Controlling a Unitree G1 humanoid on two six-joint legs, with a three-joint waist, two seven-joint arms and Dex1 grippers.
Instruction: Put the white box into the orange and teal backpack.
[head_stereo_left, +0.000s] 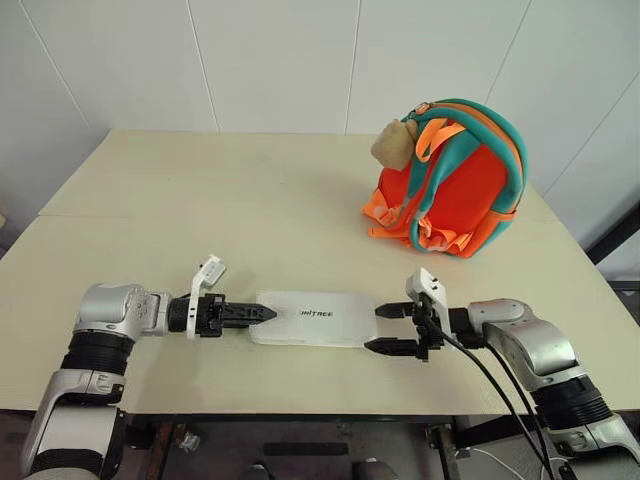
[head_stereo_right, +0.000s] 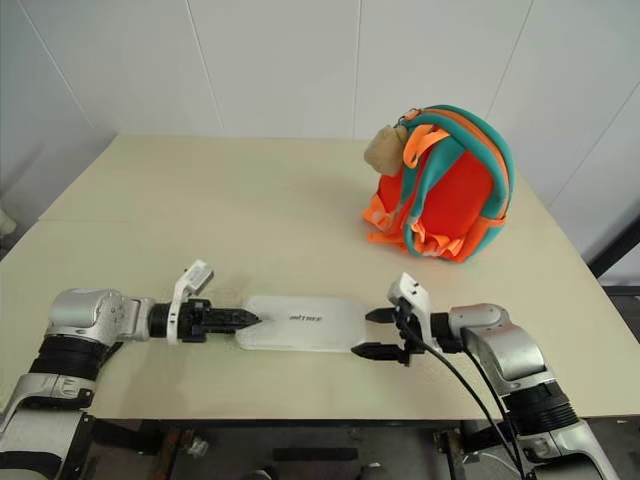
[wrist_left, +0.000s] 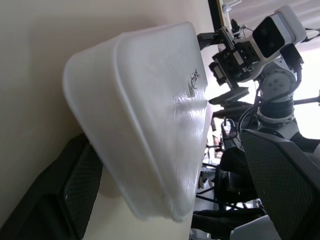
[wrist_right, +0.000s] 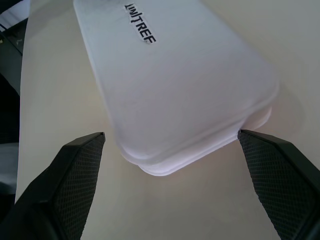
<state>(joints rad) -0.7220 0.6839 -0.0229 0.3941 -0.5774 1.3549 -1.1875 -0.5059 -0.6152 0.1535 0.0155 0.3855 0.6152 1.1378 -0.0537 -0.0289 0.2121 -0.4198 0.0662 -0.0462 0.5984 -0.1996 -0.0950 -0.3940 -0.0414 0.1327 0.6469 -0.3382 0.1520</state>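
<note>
So right at the near edge of the table (head_stereo_left: 150, 190) the white box (head_stereo_left: 315, 317) is lying flat, lettering up, with a gripper parked at each short end. The left gripper (head_stereo_left: 258, 314) points in along the table at the box's left end, and from its wrist view the fingers (wrist_left: 75, 185) are spread wide with the box's end sitting between them, nothing clamped as far as I can tell. The right gripper (head_stereo_left: 390, 329) mirrors it on the other end, jaws wide open, and its wrist view shows the two pads (wrist_right: 80, 165) just short of the box's rounded end, one tip overlapping its edge. So neither hand has hold of anything yet. This looks like the set-up for a left-handed pickup: approach done, grip not made. Next move, I'd guess, is to close the left fingers on the box's left end while the right gripper leaves, still open, for the backpack. Further back on the right, well apart from the box, the orange and teal backpack (head_stereo_left: 455, 180) stands upright with its plush toy (head_stereo_left: 393, 143) on the top left. I can't tell from here if the zip is open, which matters for getting something that long inside.
</note>
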